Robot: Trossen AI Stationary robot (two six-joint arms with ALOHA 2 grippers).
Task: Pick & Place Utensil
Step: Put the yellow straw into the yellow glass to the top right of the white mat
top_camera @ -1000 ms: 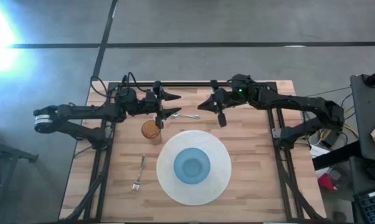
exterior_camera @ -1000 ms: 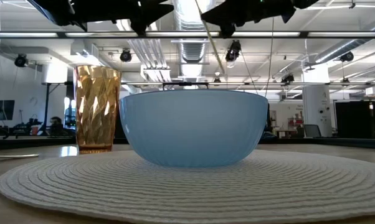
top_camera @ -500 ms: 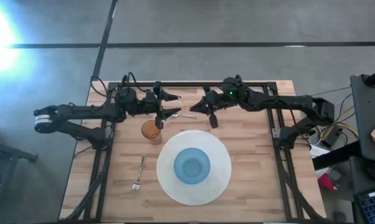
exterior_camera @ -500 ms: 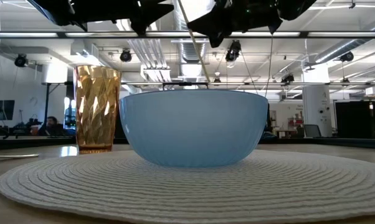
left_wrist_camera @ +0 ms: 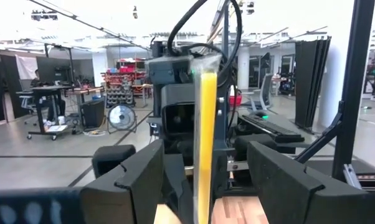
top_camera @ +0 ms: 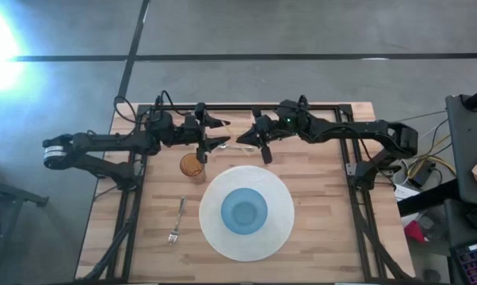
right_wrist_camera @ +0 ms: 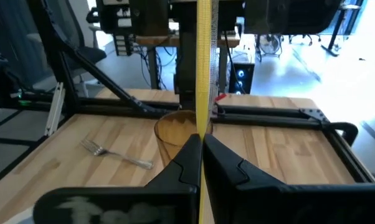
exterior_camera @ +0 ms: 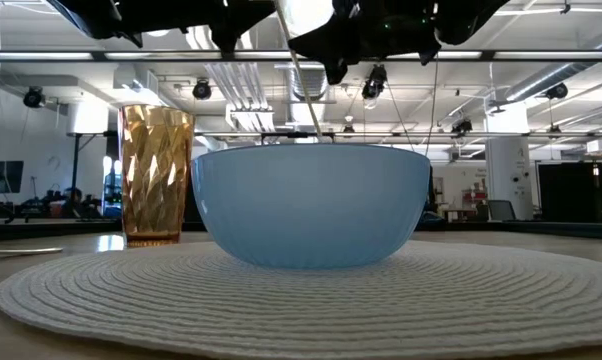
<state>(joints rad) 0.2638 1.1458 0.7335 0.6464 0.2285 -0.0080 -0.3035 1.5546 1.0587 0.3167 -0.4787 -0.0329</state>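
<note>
Since the right gripper point(right_wrist_camera: 201, 144) is pinched shut on the thin utensil point(right_wrist_camera: 204, 74) and offers it between the wide-open, empty left gripper point(left_wrist_camera: 206, 152) (no contact visible), a hand-over seems intended, in the air behind the amber cup point(top_camera: 192, 165)

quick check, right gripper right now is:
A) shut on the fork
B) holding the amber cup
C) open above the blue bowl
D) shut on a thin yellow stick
D: in the right wrist view the right gripper has its fingers pinched together on a thin yellow stick, while the fork lies on the table and the amber cup stands free beyond.
</note>
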